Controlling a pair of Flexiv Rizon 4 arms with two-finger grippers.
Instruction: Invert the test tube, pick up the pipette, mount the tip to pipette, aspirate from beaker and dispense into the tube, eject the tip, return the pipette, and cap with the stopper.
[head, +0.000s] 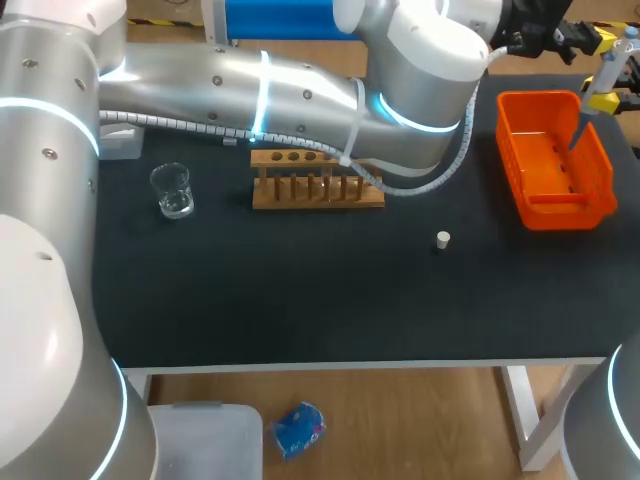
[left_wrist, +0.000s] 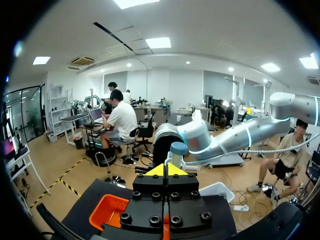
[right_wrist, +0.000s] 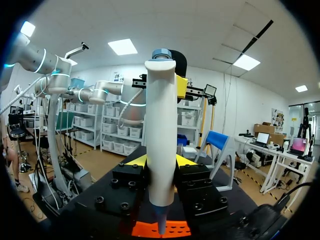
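My right fingers (right_wrist: 136, 161) clamp the pipette (right_wrist: 161, 135), its tip over the orange basket (right_wrist: 177, 229) | my left fingers (left_wrist: 166, 170) pressed together, bare, pipette just ahead.

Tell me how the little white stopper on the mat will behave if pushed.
The stopper looks tiny beside the rack, so probably very light and easily knocked away. It seems round and standing on end; tipped over, it would likely roll. The dark mat may slow sliding somewhat.

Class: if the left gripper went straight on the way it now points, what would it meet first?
Probably the pipette, its blue-capped head just ahead of the left gripper; depth is unclear.
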